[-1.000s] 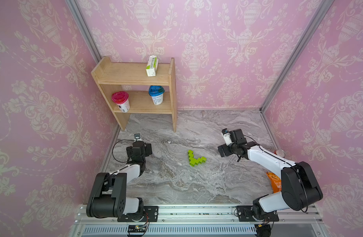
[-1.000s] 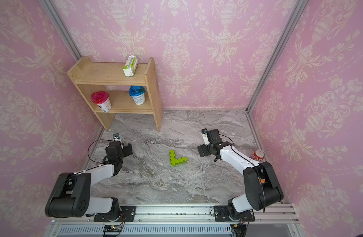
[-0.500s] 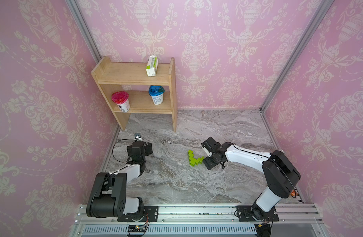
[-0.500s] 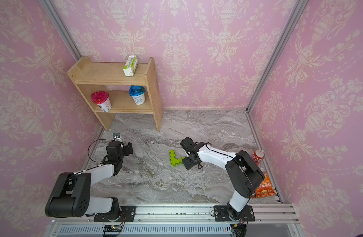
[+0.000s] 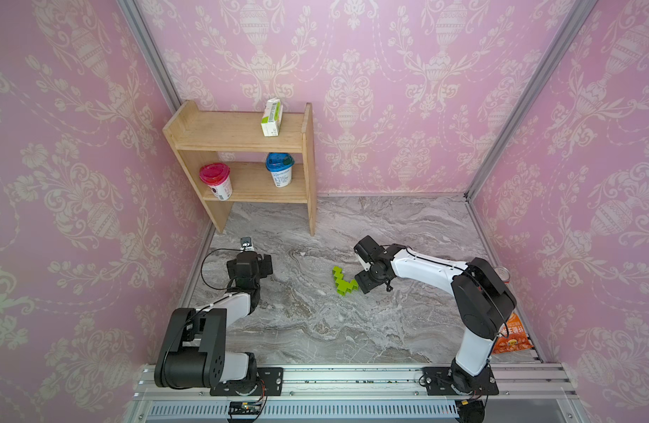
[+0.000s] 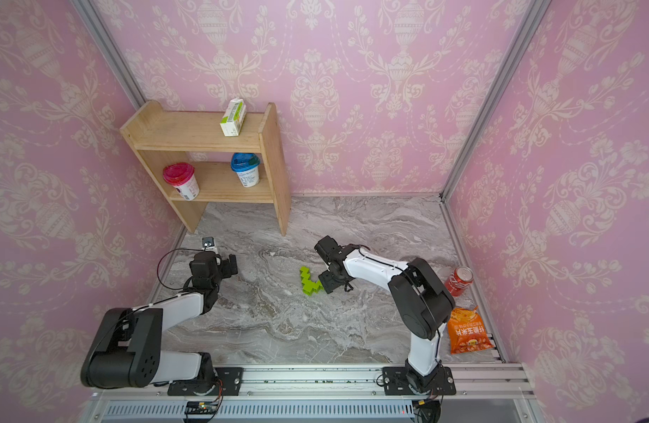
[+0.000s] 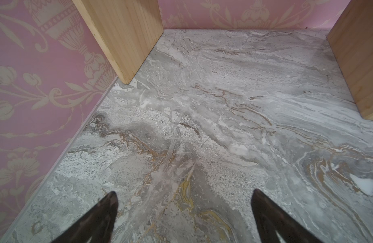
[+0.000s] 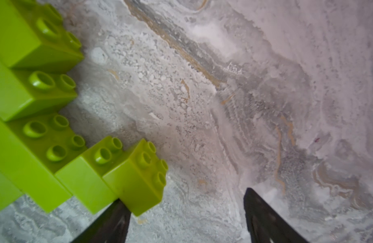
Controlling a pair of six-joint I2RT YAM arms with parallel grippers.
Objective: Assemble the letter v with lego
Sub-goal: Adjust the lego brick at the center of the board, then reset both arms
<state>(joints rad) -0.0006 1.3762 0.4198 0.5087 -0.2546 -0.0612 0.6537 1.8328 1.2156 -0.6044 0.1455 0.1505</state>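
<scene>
The right gripper (image 8: 187,221) (jaws apart, empty) rested one finger (image 8: 109,223) against the end brick (image 8: 137,178) of the letter v (image 5: 340,284) — likely squaring it — while the left gripper (image 7: 185,214) gaped idle.

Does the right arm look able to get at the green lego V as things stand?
Likely yes: the right gripper is open right beside the lego V, one finger at its end brick, nothing in between.
</scene>
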